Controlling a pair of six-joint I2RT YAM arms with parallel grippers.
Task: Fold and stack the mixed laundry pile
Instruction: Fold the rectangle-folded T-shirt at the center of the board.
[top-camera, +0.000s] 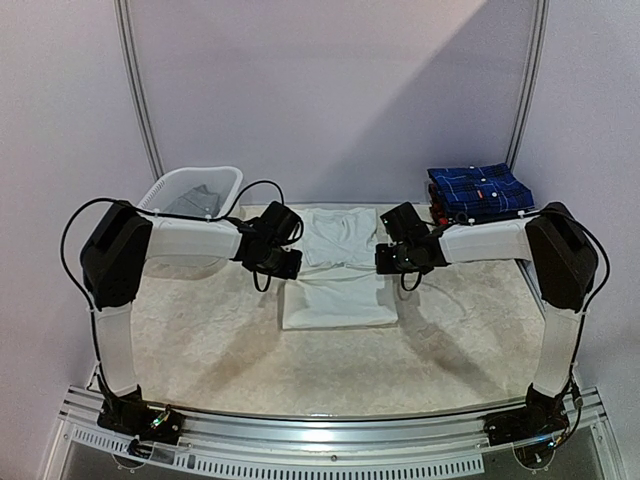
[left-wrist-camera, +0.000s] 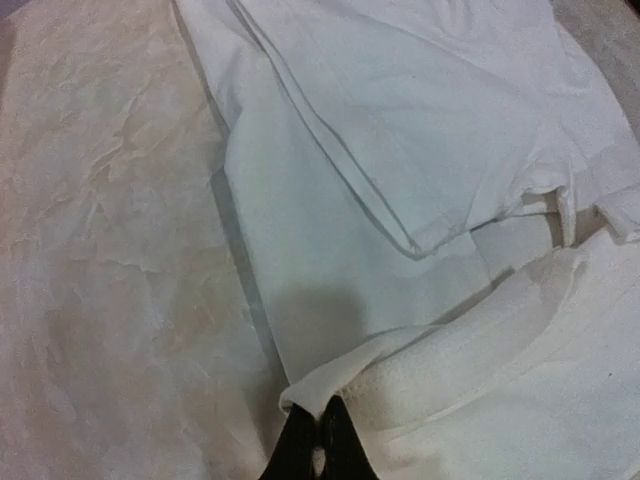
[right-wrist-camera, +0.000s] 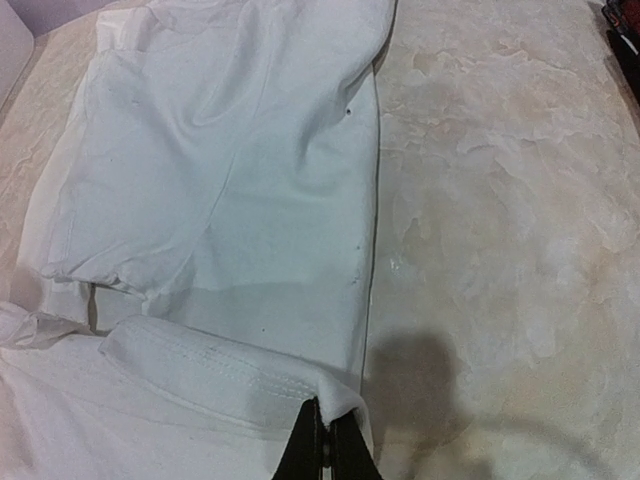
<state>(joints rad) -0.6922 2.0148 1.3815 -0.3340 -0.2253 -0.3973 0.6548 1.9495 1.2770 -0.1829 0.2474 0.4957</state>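
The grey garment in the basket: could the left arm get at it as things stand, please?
Probably not straight away: the left gripper is shut on the edge of the white shirt and must release first. Otherwise the open-topped basket sits just beyond that arm, nothing covering the grey garment.

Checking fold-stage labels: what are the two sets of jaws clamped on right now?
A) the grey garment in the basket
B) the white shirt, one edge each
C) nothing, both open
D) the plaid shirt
B: each wrist view shows shut jaws pinching a turned-up edge of the white shirt. The plaid shirt lies folded at the far right, and the grey garment sits in the basket.
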